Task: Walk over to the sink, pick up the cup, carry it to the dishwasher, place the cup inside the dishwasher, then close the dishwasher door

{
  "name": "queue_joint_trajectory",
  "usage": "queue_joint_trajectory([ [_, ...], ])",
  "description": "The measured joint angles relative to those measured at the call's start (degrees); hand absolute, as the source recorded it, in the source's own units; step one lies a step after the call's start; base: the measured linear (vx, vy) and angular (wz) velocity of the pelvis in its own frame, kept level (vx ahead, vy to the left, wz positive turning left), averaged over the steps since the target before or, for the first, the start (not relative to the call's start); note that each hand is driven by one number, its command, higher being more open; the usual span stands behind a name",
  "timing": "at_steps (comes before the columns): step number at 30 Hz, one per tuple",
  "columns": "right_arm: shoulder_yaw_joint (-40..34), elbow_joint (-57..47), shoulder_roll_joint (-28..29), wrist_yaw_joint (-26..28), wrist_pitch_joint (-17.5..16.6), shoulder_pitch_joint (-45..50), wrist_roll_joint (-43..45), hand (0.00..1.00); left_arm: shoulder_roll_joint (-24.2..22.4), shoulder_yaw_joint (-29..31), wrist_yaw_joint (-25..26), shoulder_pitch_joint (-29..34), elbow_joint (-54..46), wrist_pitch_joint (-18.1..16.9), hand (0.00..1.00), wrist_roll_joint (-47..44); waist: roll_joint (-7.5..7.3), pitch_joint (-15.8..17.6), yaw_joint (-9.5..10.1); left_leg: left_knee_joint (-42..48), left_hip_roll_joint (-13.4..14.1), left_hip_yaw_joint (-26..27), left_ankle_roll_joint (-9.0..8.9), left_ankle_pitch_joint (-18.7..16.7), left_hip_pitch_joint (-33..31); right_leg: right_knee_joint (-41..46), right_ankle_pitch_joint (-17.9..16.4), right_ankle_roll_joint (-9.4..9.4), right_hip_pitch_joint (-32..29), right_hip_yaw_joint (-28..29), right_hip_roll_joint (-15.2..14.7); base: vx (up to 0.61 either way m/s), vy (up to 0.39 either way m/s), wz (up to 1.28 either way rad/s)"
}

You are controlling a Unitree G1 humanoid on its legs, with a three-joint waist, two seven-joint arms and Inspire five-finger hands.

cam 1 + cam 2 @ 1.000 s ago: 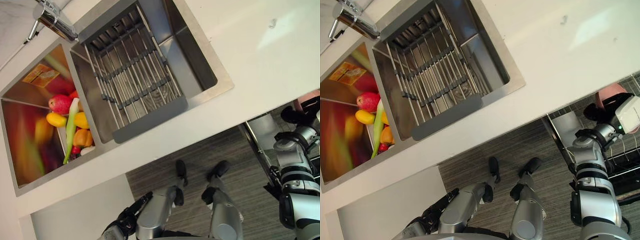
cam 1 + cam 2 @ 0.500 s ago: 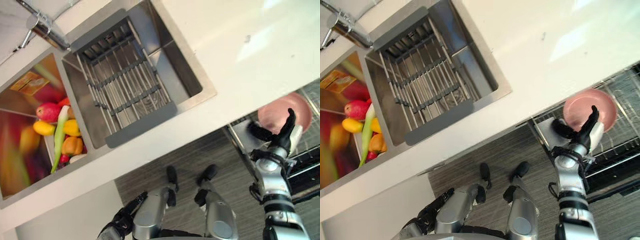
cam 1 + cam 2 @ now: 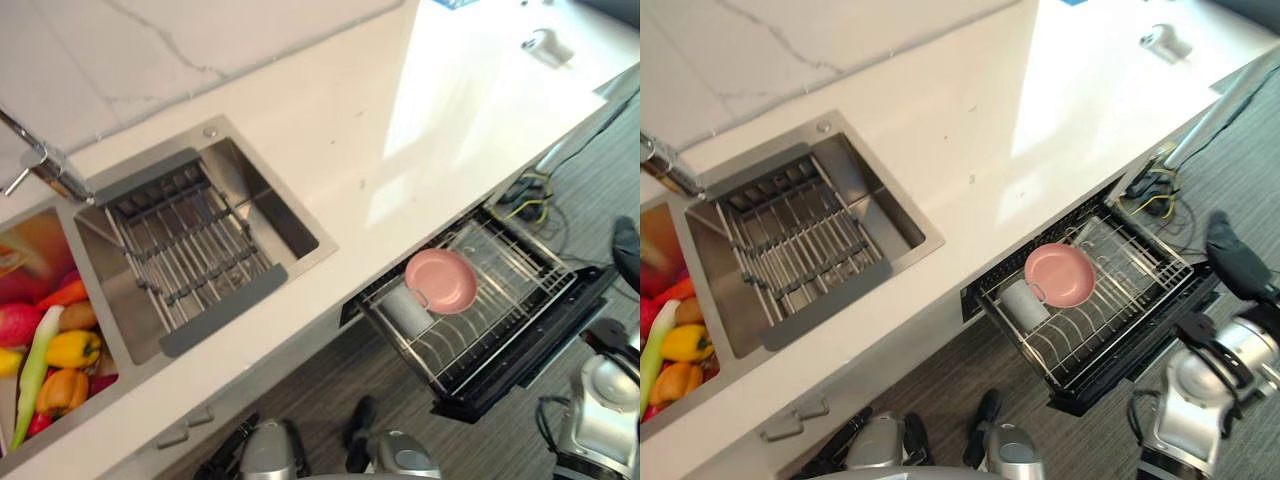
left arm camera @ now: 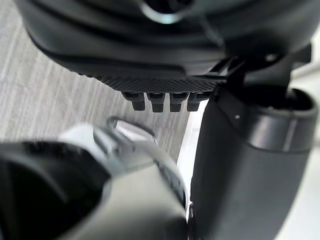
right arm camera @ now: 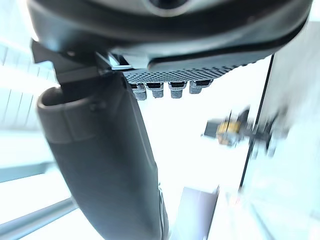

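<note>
The pink dish point(image 3: 440, 281) lies in the wire rack point(image 3: 510, 285) of the open dishwasher, pulled out below the counter's edge. A pale grey cup point(image 3: 1020, 303) sits right beside it in the same rack. My right hand point(image 3: 1237, 262) is off to the right of the rack, apart from the cup; its fingers point(image 5: 165, 90) are straight and hold nothing. Low at the left my left hand point(image 3: 835, 455) hangs near the floor, its fingers point(image 4: 160, 102) straight and empty.
A double sink is set in the white counter point(image 3: 400, 120): a grey drying rack point(image 3: 190, 250) in one basin, fruit and vegetables point(image 3: 50, 350) in the other, a tap point(image 3: 40, 165) behind. Cables point(image 3: 525, 195) lie on the floor beyond the dishwasher.
The camera has swung, so the whole scene shifted. My right hand has opened and drawn back to the right.
</note>
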Motion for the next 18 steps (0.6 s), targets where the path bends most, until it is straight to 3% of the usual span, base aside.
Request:
queue_joint_trajectory([
  [3, -1.3, 8.6, 0.9, 2.9, 1.5, 3.0, 7.0, 1.0, -0.4, -0.3, 0.8, 0.1, 0.4, 0.9, 1.0, -0.9, 0.54, -1.1, -1.28, 0.0, 0.4, 1.4, -0.01, 0.0, 1.4, -0.4, -0.1, -0.11, 1.2, 0.5, 0.2, 0.03, 0.066, -0.13],
  [8, 2.7, 20.7, 9.3, 7.8, 2.5, 7.1, 20.3, 1.0, -1.1, -0.4, 1.7, 0.1, 1.9, 1.3, 1.0, -2.1, 1.71, -2.1, -1.24, -2.1, 0.7, 3.0, -0.03, 0.0, 3.1, -0.5, -0.4, -0.42, 1.9, 0.1, 0.7, 0.0, 0.057, 0.04],
  [13, 13.1, 31.6, 14.2, 10.9, 2.5, 7.3, 24.7, 1.0, -2.8, -0.2, 2.6, 0.4, 2.1, 0.9, 1.0, -2.1, 3.22, -3.6, 1.03, -7.2, -0.3, 4.4, -1.25, -0.1, 4.7, -0.6, -0.3, -0.21, 2.7, -2.7, 0.6, -0.03, 0.082, 0.3],
  [18, 13.6, 38.5, 12.0, 16.4, 2.1, 5.1, 32.9, 1.0, -3.2, 0.5, 2.4, 1.6, 2.4, -0.5, 1.0, -2.2, 3.01, -4.0, 2.15, -13.1, -2.1, 4.1, -1.69, 0.1, 5.3, -0.6, -0.1, -0.17, 2.1, -5.6, 0.1, -0.06, 0.123, 0.32],
])
